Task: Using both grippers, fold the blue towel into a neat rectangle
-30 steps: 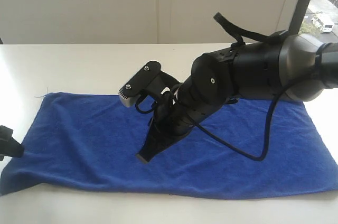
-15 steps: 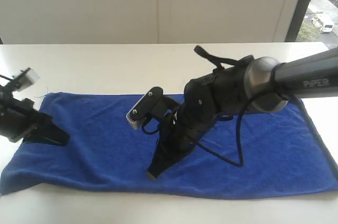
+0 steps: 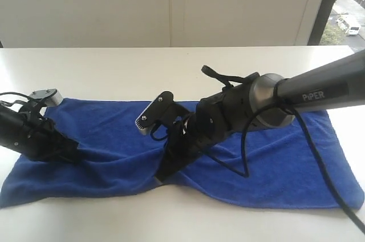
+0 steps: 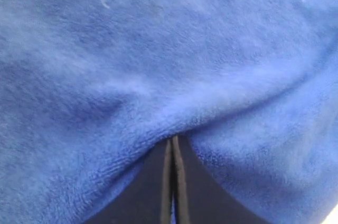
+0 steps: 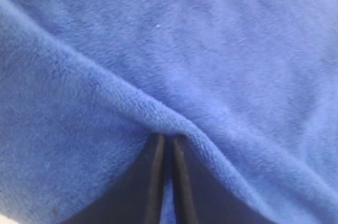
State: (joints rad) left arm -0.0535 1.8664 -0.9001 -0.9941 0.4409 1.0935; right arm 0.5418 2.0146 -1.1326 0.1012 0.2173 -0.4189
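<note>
Blue terry cloth everywhere, basically. The blue towel [image 3: 274, 156] is a fuzzy, deep royal-blue rectangle spread long-ways on a smooth white table [image 3: 114, 71], and its soft nap fills both wrist views. The only writing I can read is "PiPER" [image 3: 317, 95], in white letters on the dark tube of the right arm [image 3: 251, 108]. That arm is matte black with a rounded grey joint and loose black cables looping off it.

Left pincer [image 3: 69, 153]: its 2 flat dark fingers [image 4: 153, 182] are pressed together with the towel bunched right at their tips, so it's clamped on a pinch of cloth. The fabric puckers into creases running toward it. A small silver-grey block [image 3: 47, 95] sits on that arm, behind the pincer.

Right pincer [image 3: 162, 176]: its fingers [image 5: 150, 182] are nearly together with a sliver of blue between them, nipped on a raised ridge of towel. Right at its tip the towel's near edge is drawn into a notch. The 2 pincers sit well apart along the cloth.
</note>
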